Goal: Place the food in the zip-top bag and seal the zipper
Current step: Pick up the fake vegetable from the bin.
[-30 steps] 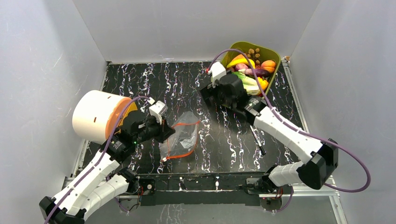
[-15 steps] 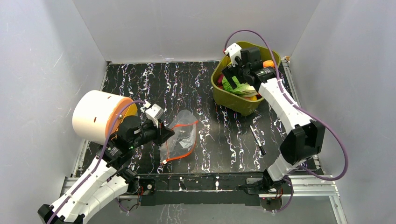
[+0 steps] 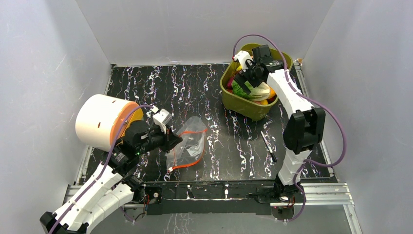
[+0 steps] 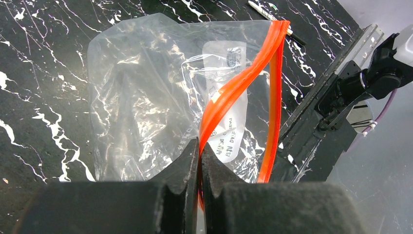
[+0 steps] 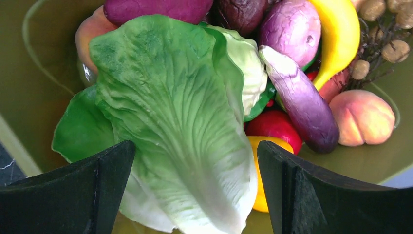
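The clear zip-top bag point(image 3: 190, 141) lies on the black marbled table, its mouth gaping. My left gripper point(image 4: 200, 148) is shut on one lip of the orange-red zipper point(image 4: 241, 83), holding that lip up; the other lip runs along the bag's far side. The food sits in an olive-green tub point(image 3: 243, 105) at the back right: a green lettuce point(image 5: 180, 126), a purple eggplant point(image 5: 302, 105), a yellow banana point(image 5: 338, 34), a peach point(image 5: 363, 117). My right gripper point(image 5: 195, 161) hangs open just above the lettuce, one finger on each side of the leaf, not touching it.
A white and orange cylinder point(image 3: 102, 122) lies on its side behind my left arm. A thin silver-white pen point(image 3: 268, 146) lies on the table near the right arm. Grey walls enclose the table on three sides.
My right arm swung from in front of the tub to over it, and its open gripper has come down over the lettuce. The left gripper keeps its hold on the zipper.
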### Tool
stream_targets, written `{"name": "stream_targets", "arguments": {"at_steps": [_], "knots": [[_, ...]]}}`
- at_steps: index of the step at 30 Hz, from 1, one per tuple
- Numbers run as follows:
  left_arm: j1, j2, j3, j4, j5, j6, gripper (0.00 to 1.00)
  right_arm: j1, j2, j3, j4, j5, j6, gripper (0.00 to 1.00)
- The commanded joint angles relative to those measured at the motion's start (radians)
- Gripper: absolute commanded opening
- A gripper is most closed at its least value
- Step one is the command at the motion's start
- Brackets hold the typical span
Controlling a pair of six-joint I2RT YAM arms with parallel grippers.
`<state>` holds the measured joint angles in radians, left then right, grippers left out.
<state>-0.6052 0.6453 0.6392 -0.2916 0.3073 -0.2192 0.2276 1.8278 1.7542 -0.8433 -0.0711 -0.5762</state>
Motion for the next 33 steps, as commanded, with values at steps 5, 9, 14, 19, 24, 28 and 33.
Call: {"name": "stream_targets", "arguments": {"at_steps": [5,9,14,19,24,28,33], "knots": [[0.000,-0.004,0.008,-0.007,0.007,0.020,0.00,-0.076,0.062,0.092,-0.052,-0.184,-0.085,0.98],[0.000,0.008,0.006,-0.004,-0.008,0.023,0.00,-0.077,0.082,0.062,-0.064,-0.226,-0.082,0.96],[0.001,0.026,0.012,-0.007,-0.007,0.023,0.00,-0.080,0.086,0.023,-0.073,-0.220,-0.075,0.88],[0.000,0.034,0.016,-0.017,-0.007,0.020,0.00,-0.081,0.028,0.017,-0.005,-0.185,-0.068,0.64],[0.000,0.036,0.018,-0.013,-0.016,0.005,0.00,-0.079,-0.058,-0.051,0.048,-0.181,-0.113,0.39],[0.001,0.010,0.000,0.010,0.006,-0.009,0.00,-0.074,-0.175,-0.159,0.133,-0.225,-0.138,0.29],[0.001,0.024,0.013,-0.004,-0.012,-0.006,0.00,-0.072,-0.279,-0.258,0.251,-0.214,-0.002,0.16]]}}
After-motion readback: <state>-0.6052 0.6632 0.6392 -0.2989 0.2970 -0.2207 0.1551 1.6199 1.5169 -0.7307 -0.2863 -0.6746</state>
